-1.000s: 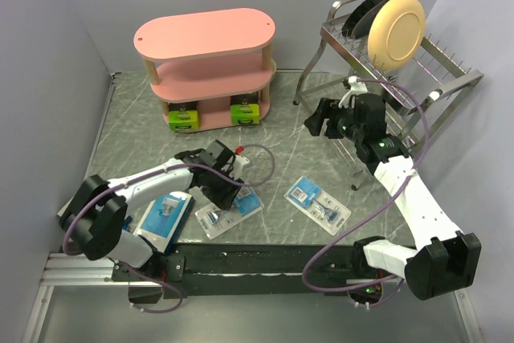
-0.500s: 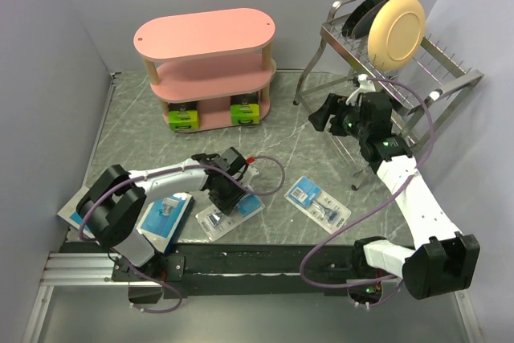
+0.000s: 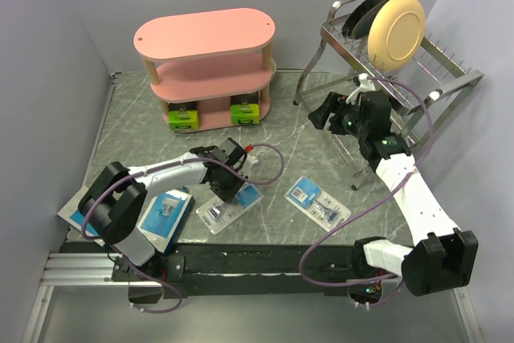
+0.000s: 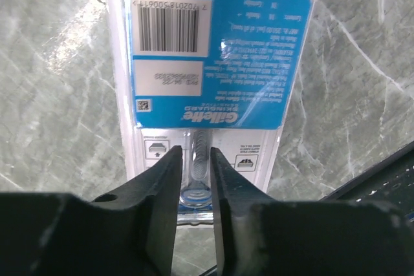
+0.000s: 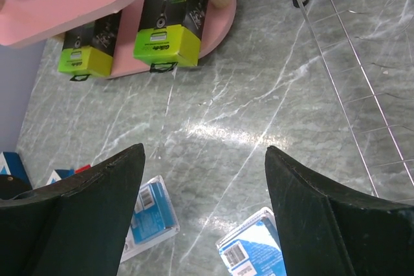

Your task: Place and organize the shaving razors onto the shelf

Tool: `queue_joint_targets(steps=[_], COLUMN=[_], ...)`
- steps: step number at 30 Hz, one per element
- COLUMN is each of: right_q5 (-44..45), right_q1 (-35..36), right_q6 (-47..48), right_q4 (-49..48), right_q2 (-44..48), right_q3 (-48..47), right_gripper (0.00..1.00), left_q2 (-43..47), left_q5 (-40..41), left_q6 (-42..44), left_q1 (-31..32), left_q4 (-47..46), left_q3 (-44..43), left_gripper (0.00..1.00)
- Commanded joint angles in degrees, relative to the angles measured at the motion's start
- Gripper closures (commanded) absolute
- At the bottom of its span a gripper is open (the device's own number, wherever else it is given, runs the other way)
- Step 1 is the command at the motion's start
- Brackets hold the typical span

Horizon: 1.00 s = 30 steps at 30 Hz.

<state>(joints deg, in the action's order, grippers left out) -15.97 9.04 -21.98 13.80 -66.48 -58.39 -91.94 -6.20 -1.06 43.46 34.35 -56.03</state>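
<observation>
The pink shelf [image 3: 205, 38] stands at the back left. Two black boxes with lime-green ends [image 3: 183, 119] [image 3: 243, 110] stand on its bottom board; they also show in the right wrist view [image 5: 87, 50] [image 5: 169, 24]. My left gripper [image 3: 227, 189] is low on the table, shut on the raised razor bubble of a clear blister pack [image 3: 229, 208] [image 4: 213, 50]. A second blister pack [image 3: 320, 201] [image 5: 255, 253] lies to the right. A blue-carded pack [image 3: 165, 216] lies at the left; another [image 3: 74, 216] is partly hidden under the left arm. My right gripper [image 3: 323, 115] [image 5: 204, 153] is open and empty, in the air.
A silver wire dish rack [image 3: 418, 78] with a cream plate [image 3: 396, 31] and a dark plate stands at the back right, close beside my right arm. Its wires show in the right wrist view [image 5: 362, 63]. Grey walls close in the left and back.
My left gripper has moved down onto the blister pack and closed on it; the pack has shifted slightly. My right gripper moved a little toward the rack.
</observation>
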Motion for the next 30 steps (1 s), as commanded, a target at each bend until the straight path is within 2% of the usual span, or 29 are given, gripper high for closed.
queue_joint_targets(steps=[1,3,9,10,12,13,17,19,22,30], right_q5=[0.23,0.41,0.41,0.50,0.59,0.50,0.15,0.23,0.23,0.32], right_q1=[-0.69,-0.86,-1.21,-1.13,-1.30,-1.30,-1.39,-1.39,-1.39,-1.39], right_q6=[-0.43,-0.43,-0.87,-0.87,-0.96,-1.05,-1.40,-1.58,-1.40,-0.79], right_q4=[-2.73,-2.82,-3.08,-3.17,-3.25,-3.34,-3.78,-3.78,-3.35,-2.82], right_q2=[1.61,2.14,2.41,2.32,2.14,2.05,1.88,1.88,1.70,-1.02], right_q3=[1.17,1.87,2.76,2.67,2.67,2.58,2.67,2.76,2.14,-0.93], right_gripper=[0.18,0.18,0.18,0.18,0.18,0.18,0.18,0.19,0.19,0.19], left_q2=[-1.05,-1.48,-2.72,-2.80,-3.07,-3.24,-3.42,-2.98,-0.09,10.27], left_q5=[-0.22,-0.31,0.66,1.27,1.71,1.89,1.89,1.37,1.54,-0.84], left_q6=[2.27,3.17,3.69,3.87,3.70,3.52,4.05,4.75,5.54,6.25], left_q1=[0.04,0.04,0.13,0.04,0.13,0.04,0.04,0.04,-0.13,-2.59], left_q4=[-1.65,-0.78,-0.95,-0.95,-1.30,-1.56,-1.48,-0.69,1.07,6.00], left_q3=[-1.71,-2.15,-3.03,-3.12,-3.30,-3.30,-3.47,-4.26,-7.42,-22.08], left_gripper=[0.74,0.78,0.76,0.75,0.66,0.66,0.73,0.86,0.96,0.99])
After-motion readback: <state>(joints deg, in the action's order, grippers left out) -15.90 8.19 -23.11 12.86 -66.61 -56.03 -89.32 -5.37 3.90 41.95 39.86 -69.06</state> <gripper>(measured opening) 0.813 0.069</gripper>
